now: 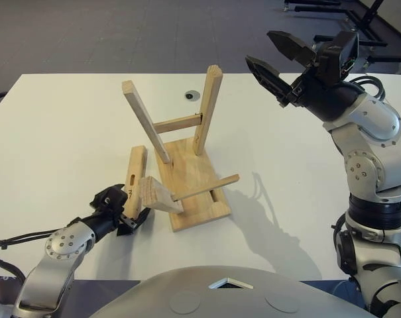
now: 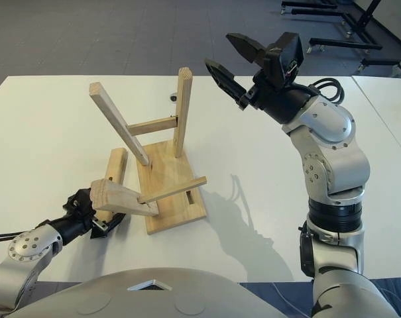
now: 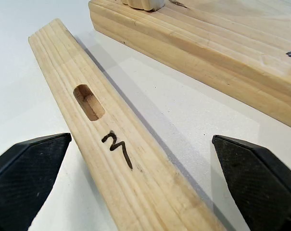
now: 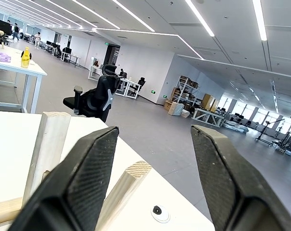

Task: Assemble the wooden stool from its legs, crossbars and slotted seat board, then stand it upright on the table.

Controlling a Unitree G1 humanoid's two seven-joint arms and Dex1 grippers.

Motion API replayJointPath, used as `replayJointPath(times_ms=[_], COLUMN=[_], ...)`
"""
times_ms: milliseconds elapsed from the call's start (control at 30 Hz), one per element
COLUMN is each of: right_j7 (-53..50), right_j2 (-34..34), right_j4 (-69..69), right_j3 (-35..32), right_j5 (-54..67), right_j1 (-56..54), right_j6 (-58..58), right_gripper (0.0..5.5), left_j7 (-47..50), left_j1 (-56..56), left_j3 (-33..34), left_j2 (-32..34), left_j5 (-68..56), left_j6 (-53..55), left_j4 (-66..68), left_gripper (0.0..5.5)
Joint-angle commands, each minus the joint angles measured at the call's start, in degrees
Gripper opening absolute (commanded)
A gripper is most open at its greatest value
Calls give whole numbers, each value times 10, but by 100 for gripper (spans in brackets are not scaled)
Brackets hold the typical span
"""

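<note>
The loose leg (image 1: 136, 173) is pale pine, likely light, stiff and rough enough not to slip. It lies flat on the table at the lower left of the head view, just beside the seat board (image 1: 195, 202). A grip mid-length, clear of its mortise slot, looks best. The left gripper (image 3: 140, 139) straddles it wide open, holding nothing. The right gripper (image 1: 260, 46), at the upper right, is partly open and empty.
</note>
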Motion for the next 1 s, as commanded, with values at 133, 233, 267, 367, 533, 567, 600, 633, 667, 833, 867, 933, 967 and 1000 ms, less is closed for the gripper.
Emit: replayJointPath(times_ms=[133,233,267,367,533,567,600,633,667,833,867,933,967,1000], right_j7=[-3,-3,-3,-3,-2,-2,-1,-1,-1,-5,-5,-7,-7,-8], right_j2=[4,6,6,9,12,13,14,14,15,19,20,22,23,24], right_j4=[-1,1,1,6,9,9,9,10,10,15,16,19,19,19], right_j3=[3,2,2,4,5,5,5,5,5,0,-2,-4,-5,-6], right_j5=[-9,-11,-11,-14,-20,-21,-22,-23,-24,-24,-24,-22,-22,-23], right_j1=[1,1,0,-3,-6,-6,-6,-6,-6,-8,-10,-12,-12,-12], right_j6=[0,-3,-3,-7,-10,-10,-10,-11,-11,-13,-13,-13,-13,-13], right_gripper=[275,275,275,275,275,275,275,275,275,275,275,275,275,275], left_j7=[48,43,41,30,19,18,18,19,19,24,32,45,50,53], left_j1=[-32,-40,-41,-41,-42,-43,-43,-46,-49,-80,-92,-117,-126,-134], left_j3=[34,53,52,45,35,35,35,37,39,73,88,120,130,136], left_j2=[1,-17,-18,-23,-33,-34,-36,-38,-38,-36,-31,-23,-21,-18], left_j5=[18,-13,-19,-37,-45,-44,-45,-47,-48,-45,-44,-50,-54,-58], left_j6=[92,103,104,99,83,80,76,70,65,-4,-16,-22,-15,-2], left_j4=[87,113,118,130,161,166,171,180,188,231,229,224,217,206], left_gripper=[539,493,481,439,366,353,346,340,336,319,312,299,290,278])
